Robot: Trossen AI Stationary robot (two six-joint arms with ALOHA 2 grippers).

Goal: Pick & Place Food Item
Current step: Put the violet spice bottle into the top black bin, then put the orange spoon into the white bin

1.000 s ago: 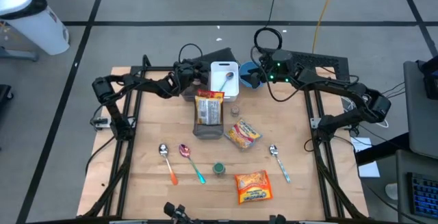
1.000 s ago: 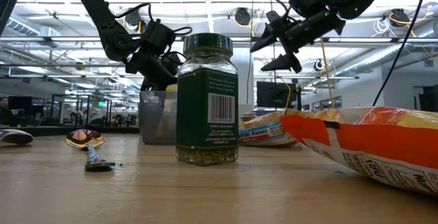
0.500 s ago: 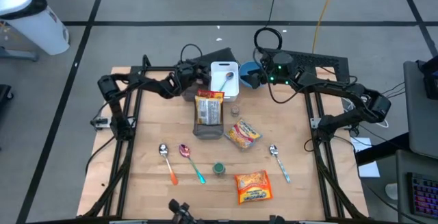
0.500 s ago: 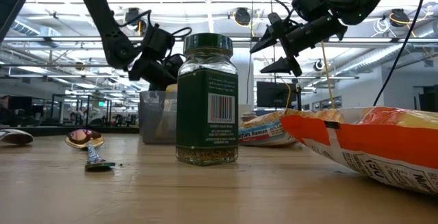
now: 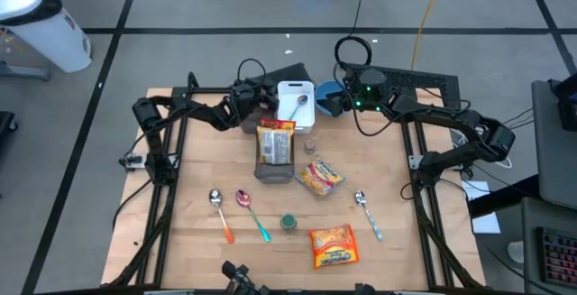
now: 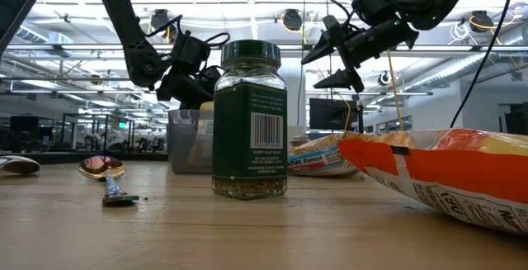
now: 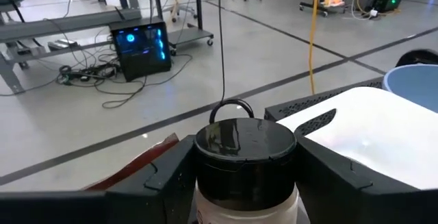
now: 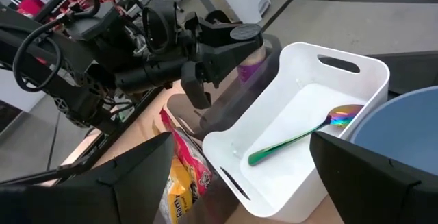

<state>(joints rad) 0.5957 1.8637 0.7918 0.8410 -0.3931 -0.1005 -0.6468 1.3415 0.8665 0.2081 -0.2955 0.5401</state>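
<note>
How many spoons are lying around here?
4. Three spoons lie on the wooden table: one with an orange handle, one with a teal handle, and a silver one toward the right. A fourth spoon sits in the white bin.

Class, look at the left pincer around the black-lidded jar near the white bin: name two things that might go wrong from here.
1. The left pincer is around the jar's black lid, so the jar might slip or tilt.
2. The white bin with the spoon lies right beside the jar, so the jar or pincer may bump its rim. The right pincer hangs open above, apart.
</note>
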